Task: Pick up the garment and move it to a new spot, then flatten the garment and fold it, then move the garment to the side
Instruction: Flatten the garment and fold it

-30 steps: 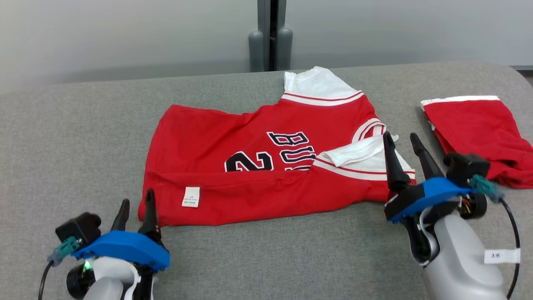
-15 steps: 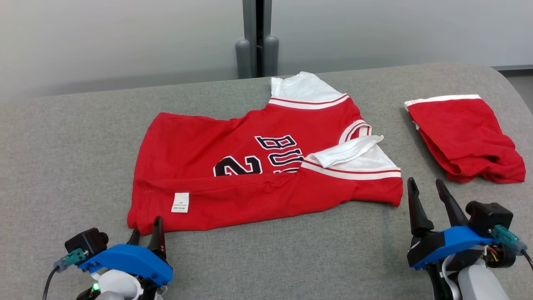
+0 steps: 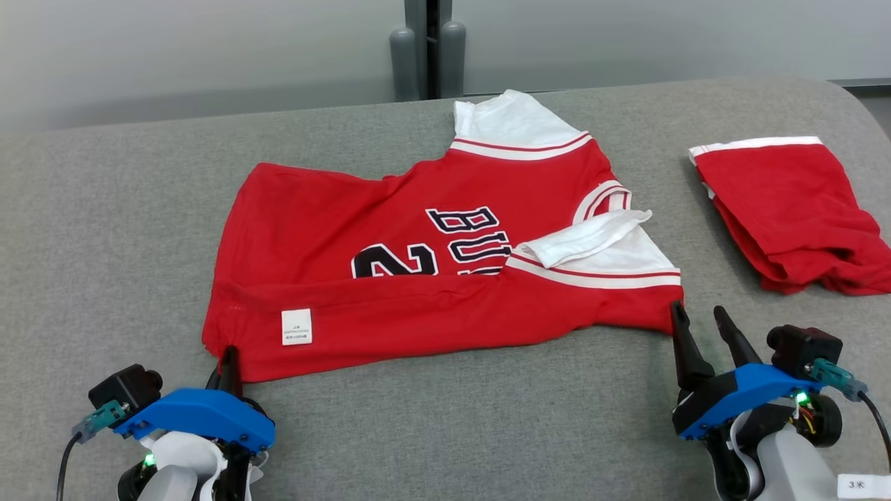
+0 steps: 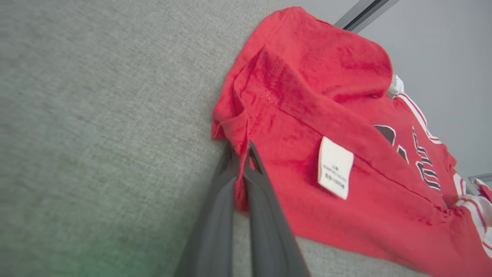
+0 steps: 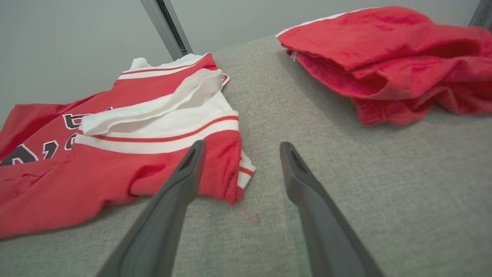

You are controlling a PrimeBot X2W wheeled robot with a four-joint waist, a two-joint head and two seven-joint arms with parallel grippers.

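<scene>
Your left gripper (image 3: 224,363) is closed tight on the red basketball jersey (image 3: 327,229), pinching its hem at the near-left corner. In the left wrist view the two dark fingers (image 4: 265,215) meet with a fold of red cloth between them, and the white care label (image 4: 335,167) sits just beside the grip.

Your right gripper (image 3: 696,313) has its fingers spread wide and holds nothing. It is at the jersey's near-right corner. In the right wrist view that corner, with its red-and-white trim, lies between the two fingers and closer to the one on that view's left. You cannot tell whether that finger touches the cloth.

The jersey lies mostly flat in the middle of the grey padded table (image 3: 104,243). Its long axis runs across from your left to your right, with the hem on your left and the neck and white sleeves on your right. Its near edge is folded over, showing the label. A pair of red shorts (image 3: 786,209) lies apart on the far right.
</scene>
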